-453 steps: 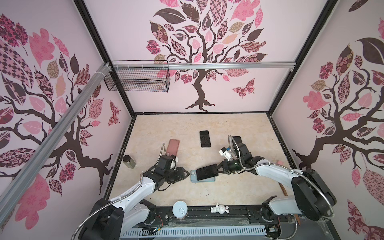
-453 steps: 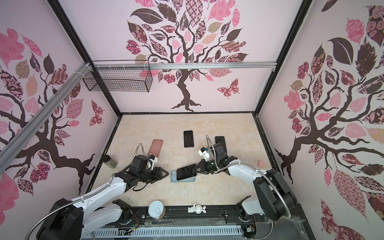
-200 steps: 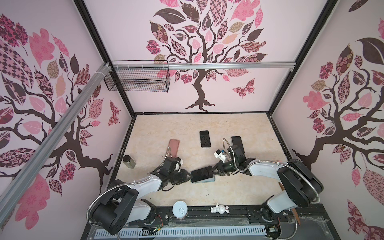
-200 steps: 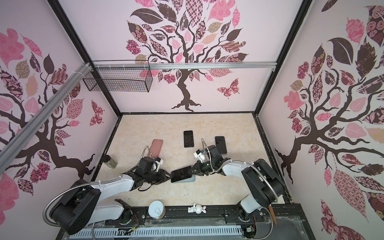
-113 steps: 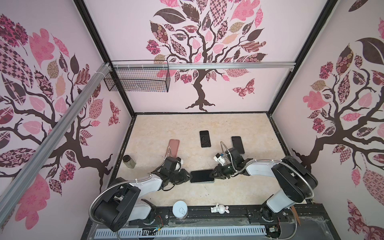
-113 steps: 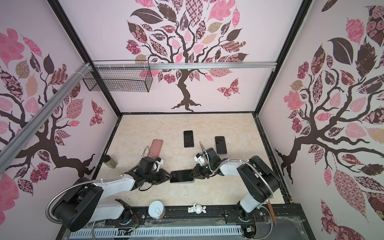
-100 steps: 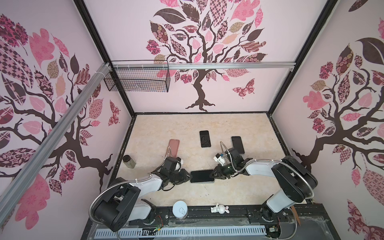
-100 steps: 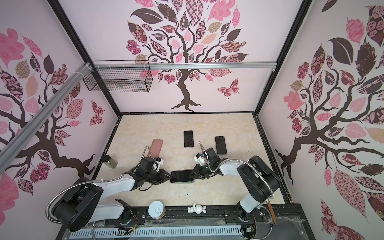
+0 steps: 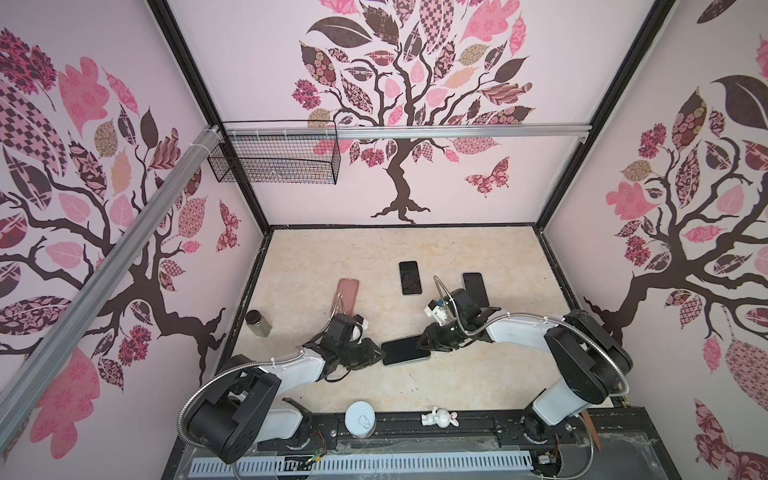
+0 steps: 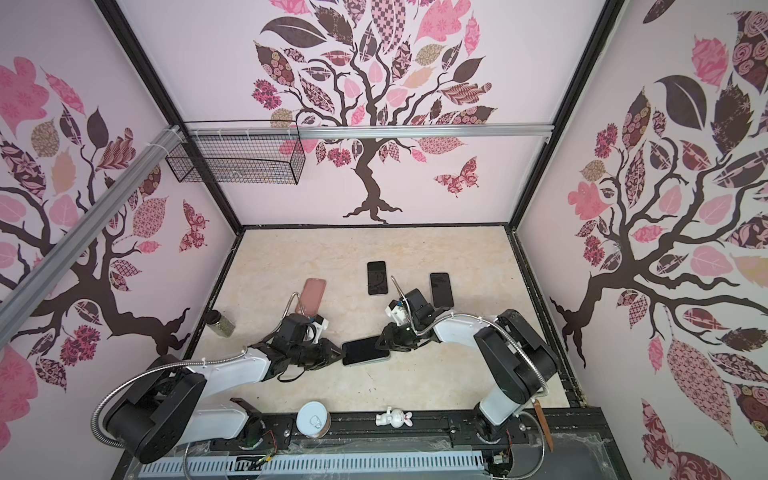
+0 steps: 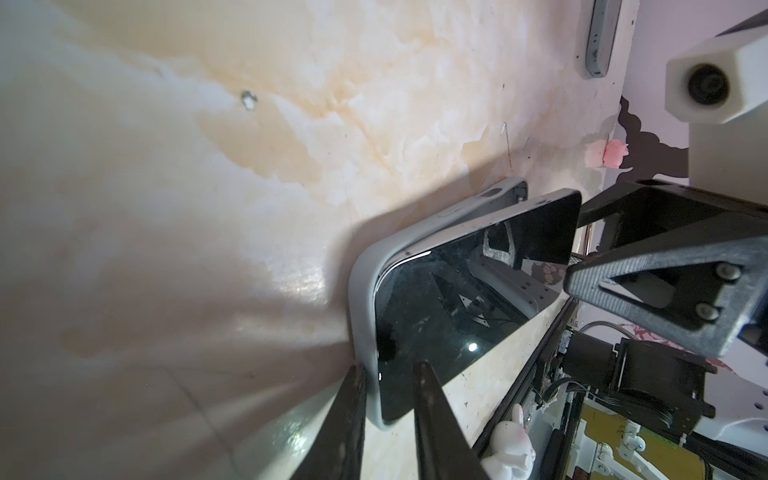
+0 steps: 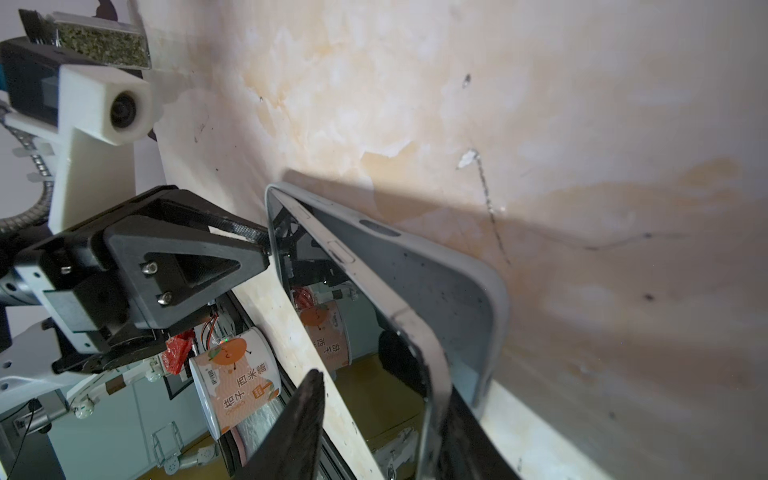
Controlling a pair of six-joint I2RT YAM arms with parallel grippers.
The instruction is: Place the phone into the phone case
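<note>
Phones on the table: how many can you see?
3: front phone, partly in the grey case; centre phone farther back; right phone behind the right arm. The pink slab might be a fourth.

Robot lab test cell, black-framed booth, tree-decal wall panels, aluminium rails, wire basket, marble-print tabletop, robot arms on front rail

We see a glossy black phone and its pale grey case on a cream counter veined amber. Beyond the phone lies a pink case. The left hand and right hand are black; the walls show pink-and-brown patterned trees.
</note>
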